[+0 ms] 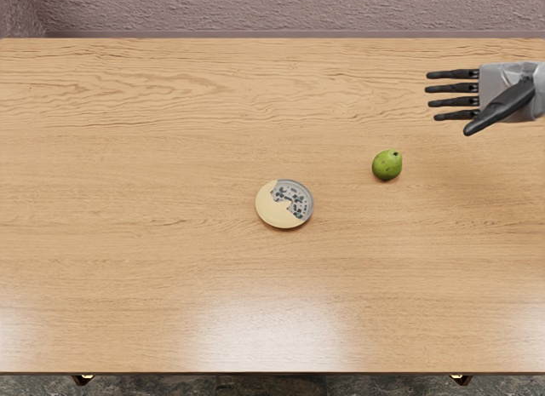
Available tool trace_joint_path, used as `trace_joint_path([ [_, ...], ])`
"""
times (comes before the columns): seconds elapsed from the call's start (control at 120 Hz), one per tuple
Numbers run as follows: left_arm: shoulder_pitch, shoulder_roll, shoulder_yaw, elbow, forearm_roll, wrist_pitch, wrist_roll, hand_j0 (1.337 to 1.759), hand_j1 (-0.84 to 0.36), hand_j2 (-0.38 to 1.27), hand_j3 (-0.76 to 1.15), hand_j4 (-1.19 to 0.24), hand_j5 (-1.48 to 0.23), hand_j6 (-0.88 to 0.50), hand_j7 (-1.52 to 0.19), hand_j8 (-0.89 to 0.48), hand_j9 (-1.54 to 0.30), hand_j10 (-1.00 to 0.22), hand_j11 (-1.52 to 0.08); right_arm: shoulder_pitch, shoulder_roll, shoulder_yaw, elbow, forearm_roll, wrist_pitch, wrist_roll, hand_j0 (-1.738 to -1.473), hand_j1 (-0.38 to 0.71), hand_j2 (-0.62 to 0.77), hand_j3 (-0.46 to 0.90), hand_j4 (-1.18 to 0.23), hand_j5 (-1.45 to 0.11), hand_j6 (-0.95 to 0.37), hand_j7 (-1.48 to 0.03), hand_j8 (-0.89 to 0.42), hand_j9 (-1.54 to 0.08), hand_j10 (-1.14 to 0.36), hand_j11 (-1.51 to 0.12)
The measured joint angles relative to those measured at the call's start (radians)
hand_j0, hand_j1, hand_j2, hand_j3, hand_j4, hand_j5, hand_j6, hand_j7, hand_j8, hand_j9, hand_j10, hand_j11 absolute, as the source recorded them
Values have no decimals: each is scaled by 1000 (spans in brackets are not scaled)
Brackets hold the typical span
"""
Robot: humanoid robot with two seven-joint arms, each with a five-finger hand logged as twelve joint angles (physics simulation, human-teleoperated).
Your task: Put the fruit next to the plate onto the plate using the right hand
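A green pear-like fruit (387,164) lies on the wooden table (153,268), right of centre. To its left and slightly nearer sits a small round plate (284,203), cream with a grey patterned patch. Fruit and plate are apart, with bare wood between them. My right hand (460,98) comes in from the right edge, up and to the right of the fruit. Its fingers are stretched out flat toward the left, holding nothing. It hovers well clear of the fruit. No left arm shows.
A rough grey-purple wall (255,8) runs along the table's far edge. The table's front edge lies near the bottom of the picture.
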Motion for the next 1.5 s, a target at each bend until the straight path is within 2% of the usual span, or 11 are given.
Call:
trace_joint_path([
  [0.2, 0, 0, 0, 0, 1, 0, 0, 1658, 332, 3, 0, -14, -18, -14, -18, -14, -18, -14, -18, 7, 7, -5, 9, -19, 0, 0, -1658, -349, -1, 0, 0, 0, 2, 0, 2, 0, 1, 0],
  [0.4, 0, 0, 0, 0, 1, 0, 0, 1658, 332, 3, 0, -14, -18, -14, -18, -14, -18, -14, -18, 74, 109, -10, 11, -206, 0, 0, -1658, -349, -1, 0, 0, 0, 1, 0, 1, 0, 1, 0],
  [0.592, 0, 0, 0, 0, 0, 0, 0, 1658, 332, 3, 0, -14, -18, -14, -18, -14, -18, -14, -18, 139, 260, -53, 19, -467, 0, 0, -1658, -349, 0, 0, -1, 0, 0, 0, 0, 0, 0, 0],
  [0.658, 0, 0, 0, 0, 0, 0, 0, 1658, 332, 3, 0, -14, -18, -14, -18, -14, -18, -14, -18, 170, 287, -111, 57, -514, 0, 0, -1658, -349, 0, 0, -1, 0, -1, 0, -1, 0, 0, 0],
  [0.75, 2, 0, 0, 0, 0, 0, 0, 1658, 332, 3, 0, -14, -18, -14, -18, -14, -18, -14, -18, 196, 289, -159, 148, -546, -33, 0, -1658, -349, 0, 0, -1, 0, -1, 0, -1, 0, -1, 0],
  [0.942, 8, 0, -1, 0, 1, 0, 0, 1658, 332, 3, 0, -14, -18, -14, -18, -14, -18, -14, -18, 226, 231, -232, 282, -671, -220, 0, -1658, -349, 0, 0, -2, 0, -2, 0, -2, 0, -1, 0],
  [1.242, 6, 0, 0, 0, 1, 0, 0, 1658, 332, 3, 0, -14, -18, -14, -18, -14, -18, -14, -18, 106, 159, -247, 471, -900, -603, 0, -1658, -349, 0, 0, -3, 0, -4, 0, -3, 0, -2, 0],
  [1.375, 6, 0, 0, 0, 1, 0, 0, 1658, 332, 3, 0, -14, -18, -14, -18, -14, -18, -14, -18, 19, 151, -225, 505, -1000, -689, 0, -1658, -349, 1, 0, -3, 0, -4, 0, -3, 0, -2, 0],
  [1.5, 6, 0, 0, -1, 0, 0, 0, 1658, 332, 3, 0, -14, -18, -14, -18, -14, -18, -14, -18, -16, 190, -205, 517, -1058, -753, 0, -1658, -318, -4, 0, -29, -35, -31, -34, -30, -34, -29, -34],
])
